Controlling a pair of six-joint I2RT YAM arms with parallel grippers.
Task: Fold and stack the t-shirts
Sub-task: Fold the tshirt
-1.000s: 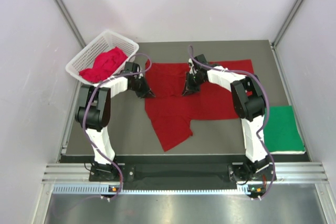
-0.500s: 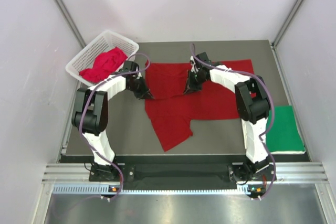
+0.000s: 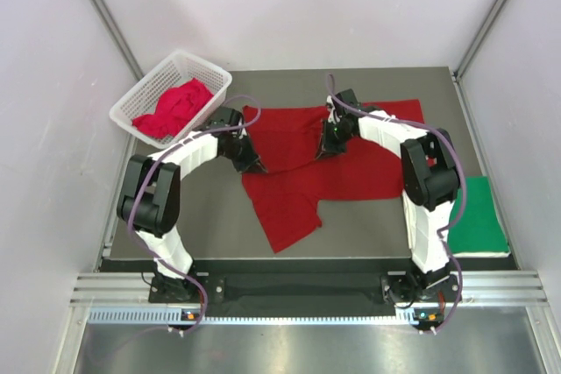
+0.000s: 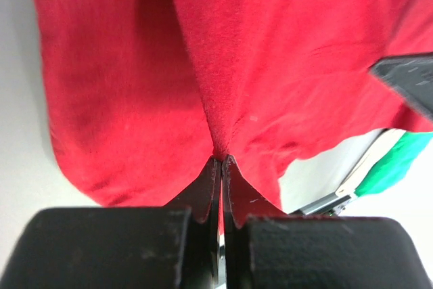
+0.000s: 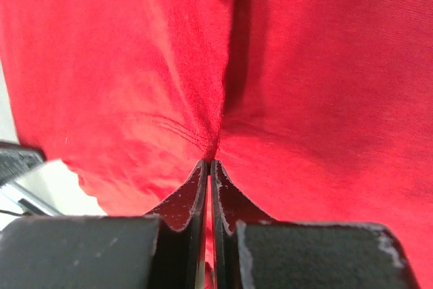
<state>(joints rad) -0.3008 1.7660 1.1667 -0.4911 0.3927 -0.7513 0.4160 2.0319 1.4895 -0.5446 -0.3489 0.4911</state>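
A dark red t-shirt (image 3: 294,172) lies spread over the middle of the table, one sleeve trailing toward the near edge. My left gripper (image 3: 250,161) is shut on its left edge; in the left wrist view the fingertips (image 4: 222,161) pinch a ridge of red cloth (image 4: 203,65). My right gripper (image 3: 327,148) is shut on the shirt's upper middle; in the right wrist view the tips (image 5: 208,162) clamp a fold of the cloth (image 5: 135,65). A folded bright green t-shirt (image 3: 473,216) rests at the right edge. A pinkish red t-shirt (image 3: 175,107) lies crumpled in the basket.
A white lattice basket (image 3: 145,85) stands at the back left corner. Grey walls and metal posts close in the table on three sides. The arm bases sit on the rail at the near edge. The green shirt (image 4: 392,164) shows at the right of the left wrist view.
Both grippers have shifted a little to the right with the red cloth still pinched. The shirt's upper part hangs smooth between them.
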